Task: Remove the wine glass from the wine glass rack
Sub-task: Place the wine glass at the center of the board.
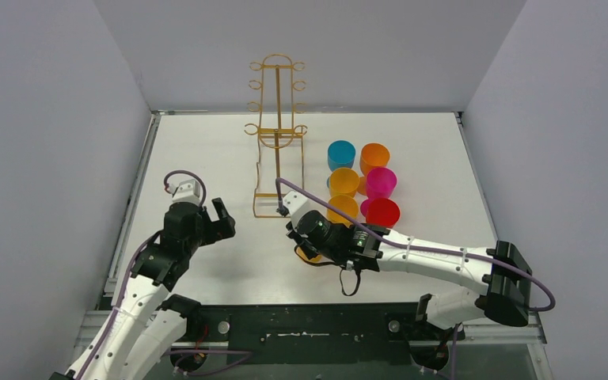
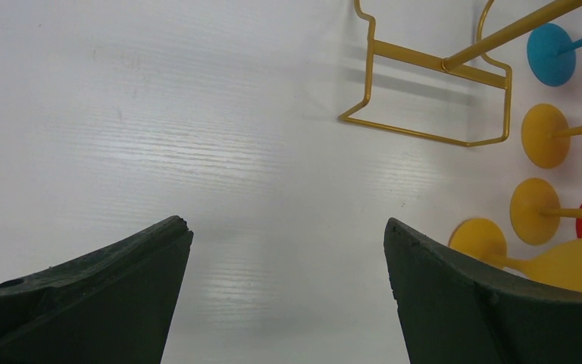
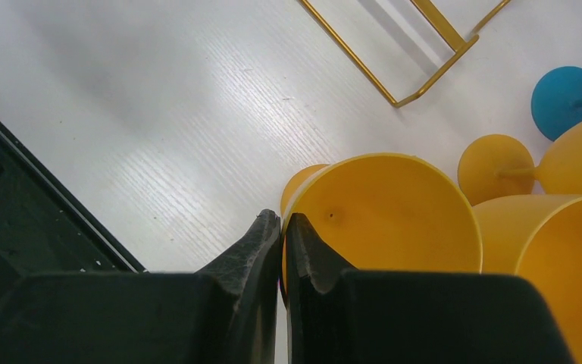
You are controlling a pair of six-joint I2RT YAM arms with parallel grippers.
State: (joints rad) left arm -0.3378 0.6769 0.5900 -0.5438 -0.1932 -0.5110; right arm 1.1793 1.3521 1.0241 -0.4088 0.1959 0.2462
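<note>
The gold wire wine glass rack (image 1: pixel 277 127) stands at the back centre with nothing hanging on it; its base shows in the left wrist view (image 2: pixel 424 98) and the right wrist view (image 3: pixel 394 68). My right gripper (image 1: pixel 310 237) (image 3: pixel 282 218) is shut on the rim of a yellow wine glass (image 3: pixel 386 212), one finger inside the bowl and one outside. The glass (image 1: pixel 309 255) is low, in front of the rack, and also shows in the left wrist view (image 2: pixel 576 265). My left gripper (image 1: pixel 222 222) (image 2: pixel 284 224) is open and empty, left of the rack base.
Several coloured wine glasses stand right of the rack: blue (image 1: pixel 341 154), orange (image 1: pixel 374 157), yellow (image 1: pixel 343 181), pink (image 1: pixel 381 182), yellow (image 1: pixel 342 207) and red (image 1: pixel 382 212). Grey walls enclose the white table (image 1: pixel 206 158). A black rail (image 1: pixel 301 324) runs along the near edge.
</note>
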